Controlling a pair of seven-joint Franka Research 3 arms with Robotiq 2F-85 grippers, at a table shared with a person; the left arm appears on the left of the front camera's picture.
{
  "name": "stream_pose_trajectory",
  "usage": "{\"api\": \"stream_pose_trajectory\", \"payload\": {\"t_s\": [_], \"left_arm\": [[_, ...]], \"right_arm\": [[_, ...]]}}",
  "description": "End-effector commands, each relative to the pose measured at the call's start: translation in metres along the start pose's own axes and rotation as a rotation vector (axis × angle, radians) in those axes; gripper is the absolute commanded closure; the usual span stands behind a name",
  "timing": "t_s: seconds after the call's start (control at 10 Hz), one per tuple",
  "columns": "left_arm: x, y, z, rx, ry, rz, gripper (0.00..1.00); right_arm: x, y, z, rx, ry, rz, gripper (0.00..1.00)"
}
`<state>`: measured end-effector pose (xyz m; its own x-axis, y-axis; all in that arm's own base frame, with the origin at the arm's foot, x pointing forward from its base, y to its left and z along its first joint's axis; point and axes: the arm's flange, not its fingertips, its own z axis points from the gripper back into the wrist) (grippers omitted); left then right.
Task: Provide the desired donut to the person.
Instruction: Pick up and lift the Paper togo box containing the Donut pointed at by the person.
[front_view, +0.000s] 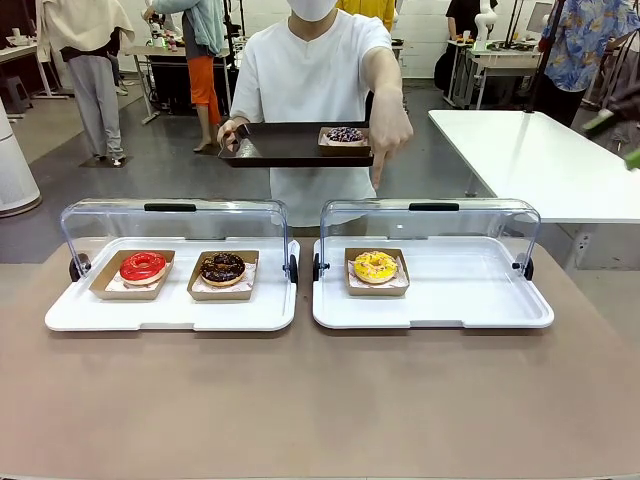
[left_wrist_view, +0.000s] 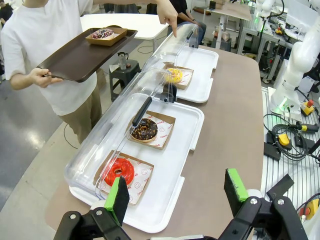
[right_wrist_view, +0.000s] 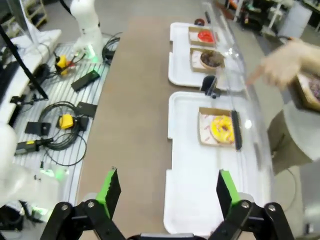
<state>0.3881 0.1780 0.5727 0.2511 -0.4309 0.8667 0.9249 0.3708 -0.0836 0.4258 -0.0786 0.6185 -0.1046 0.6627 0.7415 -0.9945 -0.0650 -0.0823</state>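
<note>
The person (front_view: 310, 75) in a white shirt stands across the table, holding a dark tray (front_view: 270, 145) with a sprinkled donut (front_view: 345, 134) on it. The person's other hand (front_view: 388, 135) points a finger down over the yellow donut (front_view: 375, 266), which lies in the right white tray (front_view: 470, 300). A red donut (front_view: 143, 266) and a chocolate donut (front_view: 222, 267) lie in the left white tray (front_view: 170, 312). My left gripper (left_wrist_view: 176, 187) hangs open above the near end of the trays, closest to the red donut (left_wrist_view: 119, 171). My right gripper (right_wrist_view: 168, 187) is open above the near end of the tray holding the yellow donut (right_wrist_view: 222, 128).
Each white tray has a clear domed lid (front_view: 175, 222) swung open at its far side, with a black handle. Each donut sits in a brown paper tray. A white table (front_view: 540, 160) stands at the back right. Cables and boxes (right_wrist_view: 60, 125) lie on the metal bench beside the table.
</note>
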Motion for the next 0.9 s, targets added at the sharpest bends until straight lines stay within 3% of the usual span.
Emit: {"api": "stream_pose_trajectory", "payload": {"t_s": [0.0,0.3,0.5,0.8], "left_arm": [[0.001,-0.001,0.001,-0.003,-0.002,-0.002,0.0],[0.001,-0.001,0.001,-0.003,-0.002,-0.002,0.0],[0.001,-0.001,0.001,-0.003,-0.002,-0.002,0.0],[0.001,-0.001,0.001,-0.003,-0.002,-0.002,0.0]], "right_arm": [[0.043,-0.004,-0.042,0.053,0.165,0.024,0.0],[0.08,-0.018,-0.138,0.161,0.312,-0.022,0.0],[0.082,-0.013,-0.204,0.169,0.457,-0.009,0.0],[0.084,-0.005,-0.262,0.12,0.574,0.053,0.0]]}}
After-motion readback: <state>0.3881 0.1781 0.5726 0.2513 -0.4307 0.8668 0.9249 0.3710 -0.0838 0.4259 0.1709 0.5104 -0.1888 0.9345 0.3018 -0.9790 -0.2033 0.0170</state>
